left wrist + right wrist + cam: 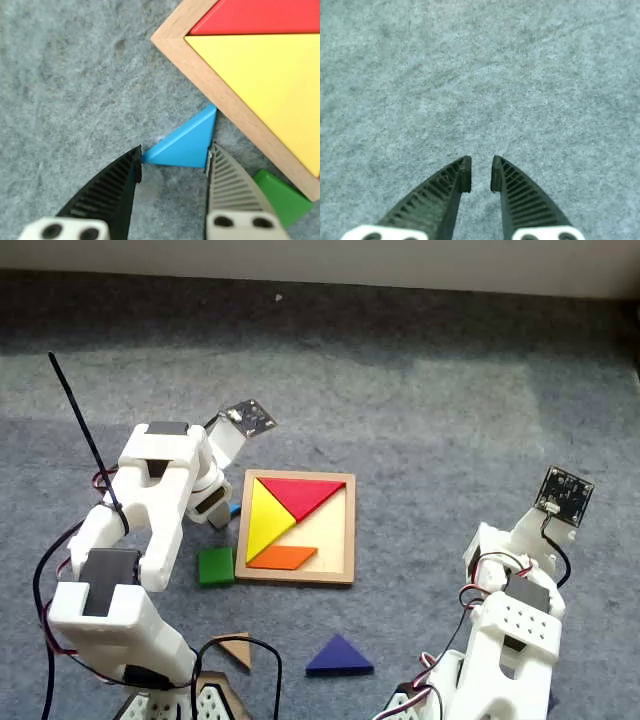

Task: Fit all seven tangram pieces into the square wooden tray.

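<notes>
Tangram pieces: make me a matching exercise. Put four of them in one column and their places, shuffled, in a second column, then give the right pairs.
Pieces
1. red triangle
2. light blue triangle
3. green square
4. dark blue triangle

Places
A. on the carpet, well apart from the tray
B. between the fingers of the left gripper, just outside the tray
C. inside the tray
D. on the carpet, close beside a tray corner

Pairs: 1-C, 2-B, 3-D, 4-A
</notes>
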Controlling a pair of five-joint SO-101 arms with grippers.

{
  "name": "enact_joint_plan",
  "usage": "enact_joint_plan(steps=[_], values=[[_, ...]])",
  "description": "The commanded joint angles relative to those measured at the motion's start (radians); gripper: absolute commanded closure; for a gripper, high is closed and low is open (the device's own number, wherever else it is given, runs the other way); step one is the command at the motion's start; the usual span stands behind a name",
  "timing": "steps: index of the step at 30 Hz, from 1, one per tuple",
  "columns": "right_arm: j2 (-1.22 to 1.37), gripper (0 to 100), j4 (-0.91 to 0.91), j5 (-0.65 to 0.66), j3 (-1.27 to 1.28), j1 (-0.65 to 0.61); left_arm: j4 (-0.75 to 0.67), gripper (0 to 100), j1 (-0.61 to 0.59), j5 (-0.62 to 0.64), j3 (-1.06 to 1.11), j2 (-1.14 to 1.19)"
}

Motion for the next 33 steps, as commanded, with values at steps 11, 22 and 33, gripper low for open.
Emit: enact_joint_plan(steps=[11, 22, 33], values=[[-0.022, 91.8, -0.027, -0.005, -0.002, -0.012, 0.203, 98, 0.025, 0.043, -0.159, -0.096], [-0.022, 91.8, -0.027, -0.005, -0.002, -0.012, 0.287, 98, 0.214, 0.063, 0.045, -0.412], [-0.022, 91.8, -0.027, -0.005, -0.002, -0.012, 0.083, 92, 0.429, 0.084, 0.288, -0.469]])
